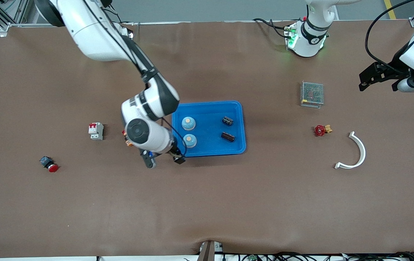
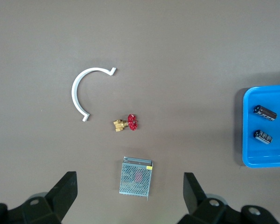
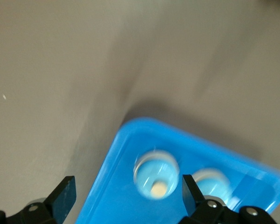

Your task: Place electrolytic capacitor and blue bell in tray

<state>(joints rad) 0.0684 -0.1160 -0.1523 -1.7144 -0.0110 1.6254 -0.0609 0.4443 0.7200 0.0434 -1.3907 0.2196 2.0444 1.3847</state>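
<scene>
The bright blue tray (image 1: 210,148) sits mid-table. In it stand two light blue bells (image 1: 188,123) (image 1: 189,140) and lie two dark electrolytic capacitors (image 1: 227,120) (image 1: 228,136). My right gripper (image 1: 163,159) is open and empty, over the tray's corner nearer the front camera at the right arm's end. The right wrist view shows the tray (image 3: 112,186), both bells (image 3: 156,175) (image 3: 212,184) and my right gripper (image 3: 126,196). My left gripper (image 1: 378,86) is open and empty, waiting high over the left arm's end. The left wrist view shows the left gripper (image 2: 129,193), the tray (image 2: 252,140) and the capacitors (image 2: 264,112) (image 2: 262,136).
Toward the left arm's end are a metal mesh box (image 1: 312,94), a small red-handled brass valve (image 1: 322,130) and a white curved piece (image 1: 355,152). Toward the right arm's end are a grey circuit breaker (image 1: 96,131) and a red push button (image 1: 49,164).
</scene>
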